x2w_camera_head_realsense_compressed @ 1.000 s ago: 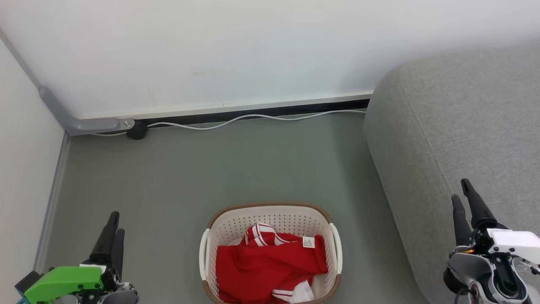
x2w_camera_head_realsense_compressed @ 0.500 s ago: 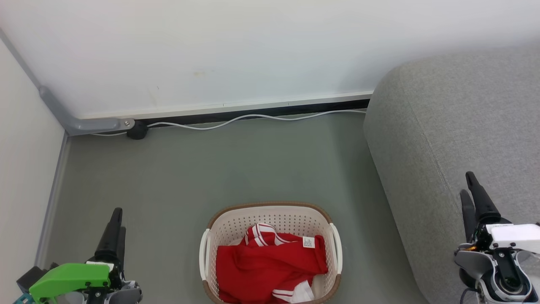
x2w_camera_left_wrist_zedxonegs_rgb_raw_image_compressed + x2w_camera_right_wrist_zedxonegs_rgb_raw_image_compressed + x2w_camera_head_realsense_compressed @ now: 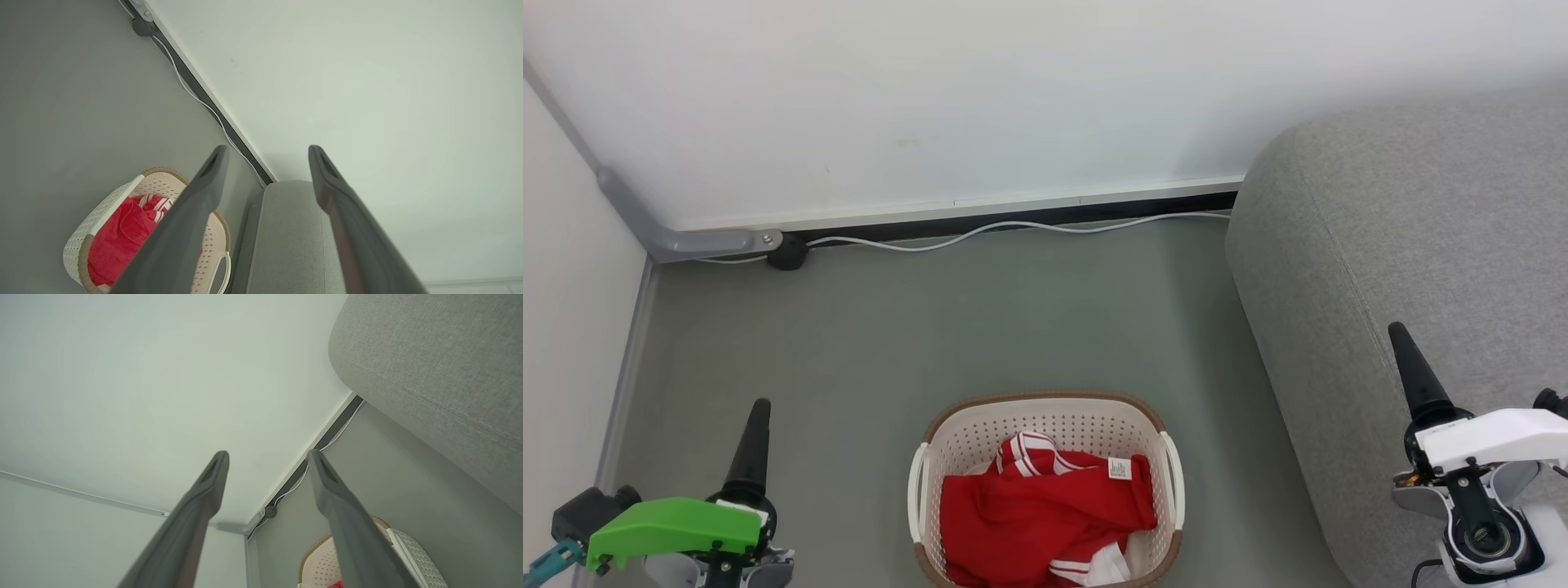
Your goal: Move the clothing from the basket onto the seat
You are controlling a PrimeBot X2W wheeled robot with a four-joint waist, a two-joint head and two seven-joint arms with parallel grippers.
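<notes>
While the left gripper and the right gripper each stand with jaws spread wide and nothing between them, the red clothing with white stripes lies heaped in the cream laundry basket on the floor, low between the two: to the right of the left gripper, to the left of the right one. The grey sofa lies beneath and ahead of the right gripper, near the basket. No garment is grasped yet; reaching down seems the step in hand. Done well, a gripper would come down over the heap's middle, clear of the brown rim, pinch a thick fold, and lift until trailing cloth clears that rim.
</notes>
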